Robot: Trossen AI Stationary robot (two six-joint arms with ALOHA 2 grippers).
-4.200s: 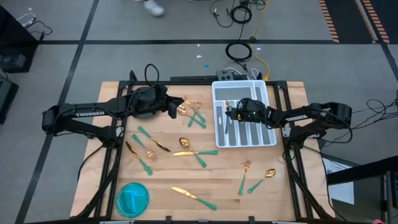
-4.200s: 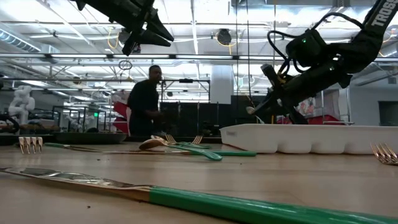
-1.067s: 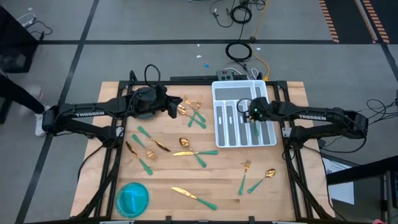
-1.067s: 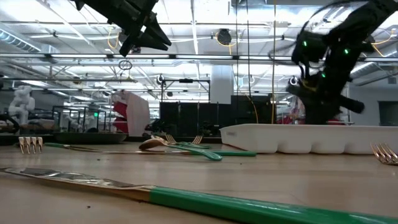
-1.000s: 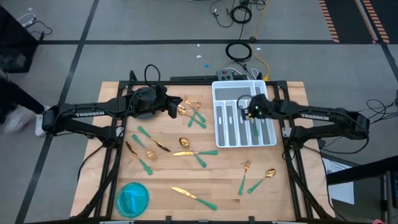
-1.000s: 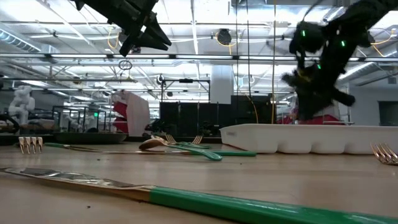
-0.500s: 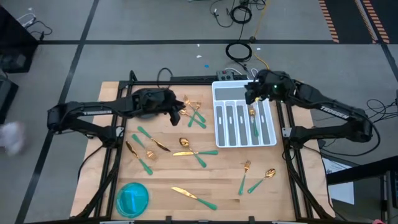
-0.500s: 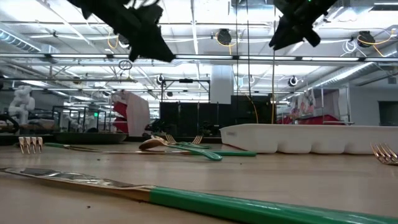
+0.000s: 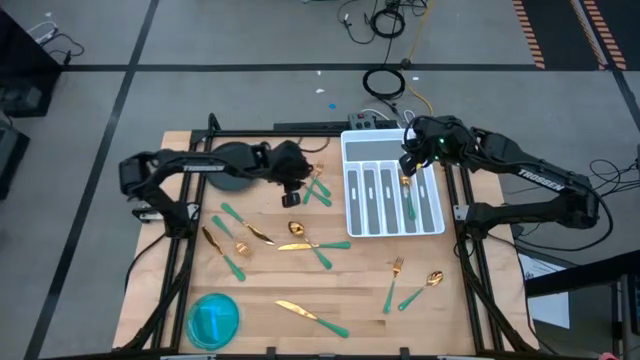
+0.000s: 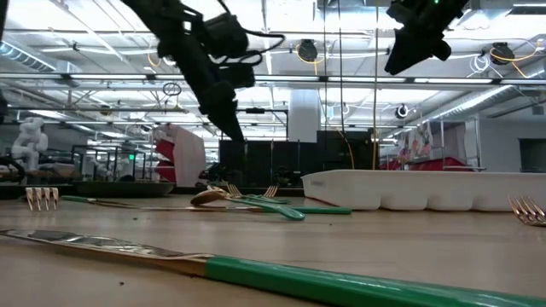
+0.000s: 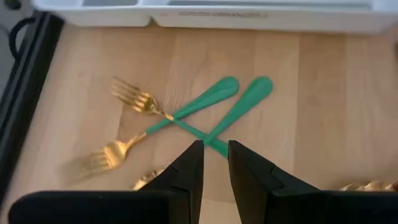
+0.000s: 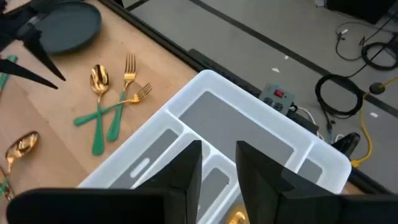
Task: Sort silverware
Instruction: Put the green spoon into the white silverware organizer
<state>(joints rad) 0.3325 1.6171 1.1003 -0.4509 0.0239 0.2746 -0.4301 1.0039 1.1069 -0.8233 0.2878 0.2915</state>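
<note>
Gold-headed, green-handled silverware lies scattered on the wooden table. Two crossed forks and a spoon lie just left of the white slotted tray. My left gripper hovers over the crossed green handles, pointing down, its fingers a little apart and empty. My right gripper is open and empty, high above the tray's far end. One gold-headed piece lies in a tray slot.
More forks, spoons and knives lie across the table's middle and near right part. A blue bowl sits at the near left corner. A dark plate rests under the left arm. A grey box with cables stands behind the tray.
My right gripper has risen out of the tray and drawn toward the far edge; a gold-headed piece now lies in a slot further right than where it was. My left gripper has swung toward the table's right and come down over the crossed forks.
</note>
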